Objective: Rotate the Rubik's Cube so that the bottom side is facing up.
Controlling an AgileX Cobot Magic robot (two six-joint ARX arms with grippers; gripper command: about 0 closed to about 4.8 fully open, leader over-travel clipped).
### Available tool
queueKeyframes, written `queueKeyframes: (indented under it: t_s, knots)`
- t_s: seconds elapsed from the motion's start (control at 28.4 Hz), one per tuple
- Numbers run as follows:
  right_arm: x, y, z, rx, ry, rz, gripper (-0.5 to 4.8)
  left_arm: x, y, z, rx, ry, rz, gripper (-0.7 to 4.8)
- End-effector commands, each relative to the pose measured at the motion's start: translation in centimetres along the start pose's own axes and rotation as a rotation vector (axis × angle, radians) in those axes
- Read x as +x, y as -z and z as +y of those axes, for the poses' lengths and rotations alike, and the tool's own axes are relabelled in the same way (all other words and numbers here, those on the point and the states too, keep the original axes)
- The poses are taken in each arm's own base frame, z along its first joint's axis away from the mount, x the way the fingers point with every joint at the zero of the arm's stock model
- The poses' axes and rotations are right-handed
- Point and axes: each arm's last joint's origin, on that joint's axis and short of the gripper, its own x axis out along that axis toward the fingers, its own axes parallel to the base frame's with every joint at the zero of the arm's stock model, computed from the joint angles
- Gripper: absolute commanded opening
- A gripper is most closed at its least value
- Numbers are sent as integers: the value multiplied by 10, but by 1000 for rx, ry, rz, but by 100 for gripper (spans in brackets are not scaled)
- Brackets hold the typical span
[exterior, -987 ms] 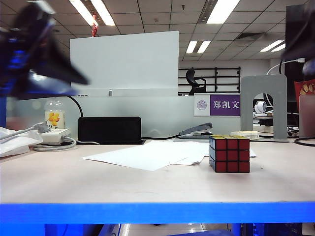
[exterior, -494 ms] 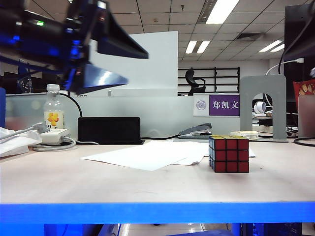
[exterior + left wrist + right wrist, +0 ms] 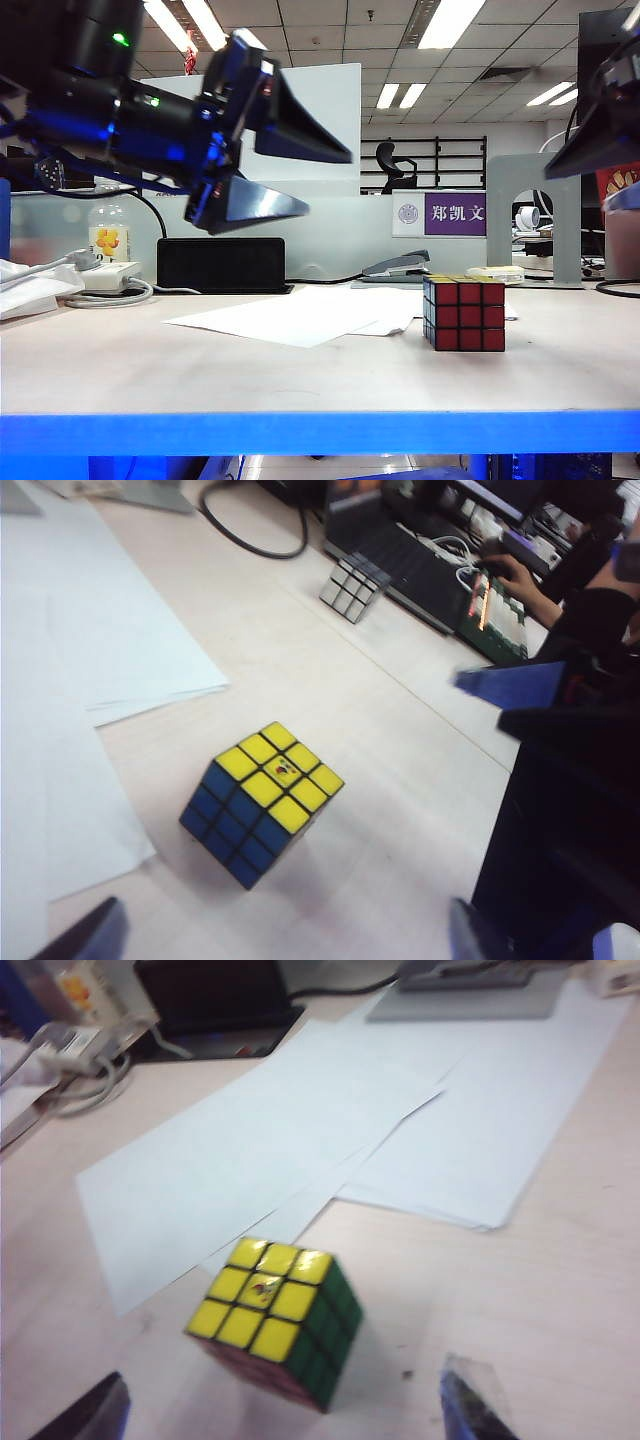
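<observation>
The Rubik's Cube (image 3: pixel 465 313) stands on the table right of centre, its red face towards the exterior camera and its yellow face up. My left gripper (image 3: pixel 330 185) hangs open in the air, up and to the left of the cube, pointing towards it. My right gripper (image 3: pixel 598 150) is open at the upper right edge, above the cube. In the left wrist view the Rubik's Cube (image 3: pixel 262 802) shows yellow and blue ahead of the open left gripper (image 3: pixel 280 945). In the right wrist view the Rubik's Cube (image 3: pixel 275 1318) shows yellow, green and red ahead of the open right gripper (image 3: pixel 280 1420). Neither gripper touches it.
White paper sheets (image 3: pixel 300 315) lie left of the cube. Behind are a black box (image 3: pixel 222 264), a stapler (image 3: pixel 398 266), a grey bookend (image 3: pixel 535 215), a bottle (image 3: pixel 108 235) and a power strip (image 3: pixel 105 275). A small silver cube (image 3: pixel 354 587) lies farther off.
My left gripper has swung in from the far left towards the cube and opened its jaws. My right gripper has moved a little lower at the upper right. The cube has not moved.
</observation>
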Motion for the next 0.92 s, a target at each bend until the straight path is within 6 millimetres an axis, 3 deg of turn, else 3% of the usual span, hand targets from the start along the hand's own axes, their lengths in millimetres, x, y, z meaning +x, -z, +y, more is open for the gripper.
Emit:
queueKeyframes:
  t_s: [0.04, 0.14, 0.39, 0.92]
  knots:
    - [10, 3, 7, -15, -37, 14, 406, 2, -4, -4, 11, -22, -27, 427]
    - [18, 8, 21, -36, -44, 36, 446, 2, -3, -3, 6, -41, -23, 440]
    - [26, 16, 54, -101, 17, 11, 456, 0, 4, 3, 57, -150, 28, 440]
    - [63, 34, 50, -35, 67, 61, 469, -24, -17, 9, 67, -212, -43, 440]
